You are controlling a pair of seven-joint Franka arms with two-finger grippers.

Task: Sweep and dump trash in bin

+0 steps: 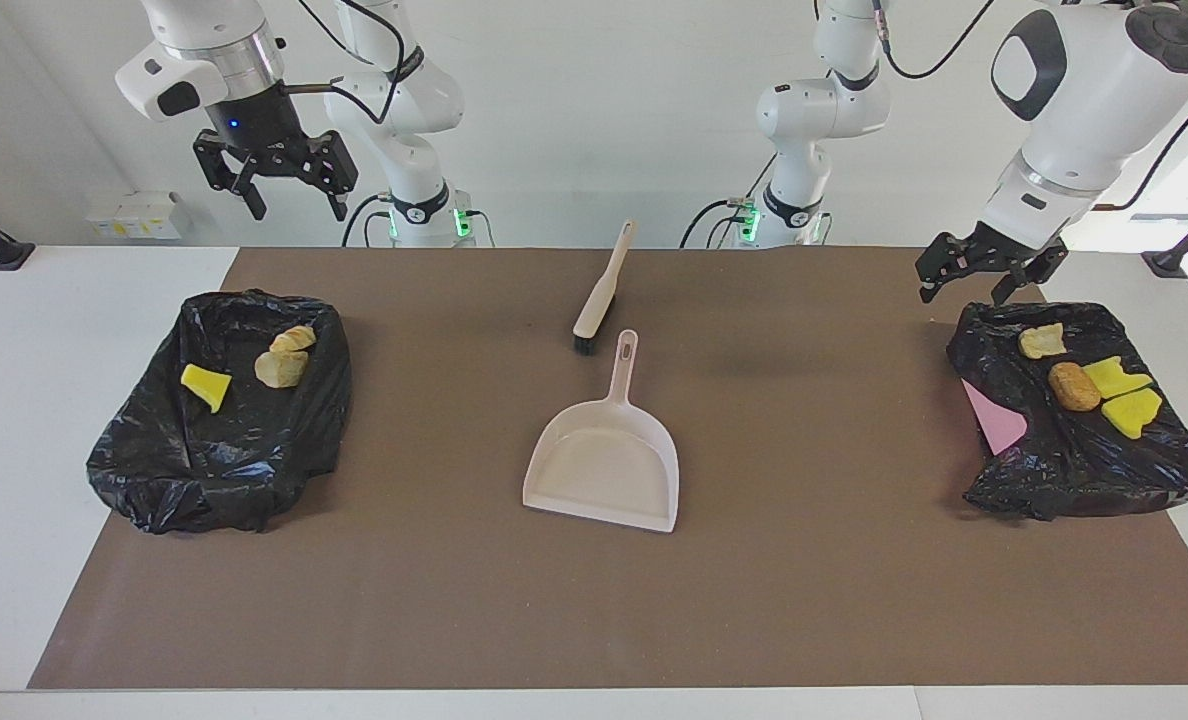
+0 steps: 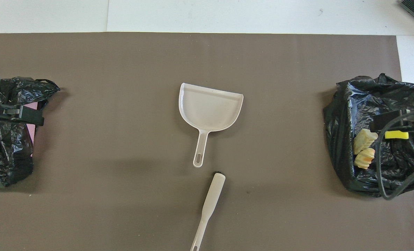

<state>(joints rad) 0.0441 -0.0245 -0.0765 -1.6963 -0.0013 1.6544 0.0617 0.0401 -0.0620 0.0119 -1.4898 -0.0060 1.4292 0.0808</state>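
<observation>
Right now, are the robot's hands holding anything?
No, nothing. The left gripper hangs open over the edge of one black bin bag. The right gripper hangs open and empty above the other bag.

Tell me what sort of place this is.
Most likely a robotics lab test bench, not a home. Two white arms are mounted at one table edge; a brown mat covers the table; a dustpan, brush and two black-lined bins holding scraps are laid out as a staged cleaning exercise.

Bright even light, soft faint shadows, sharp focus, window glare
</observation>
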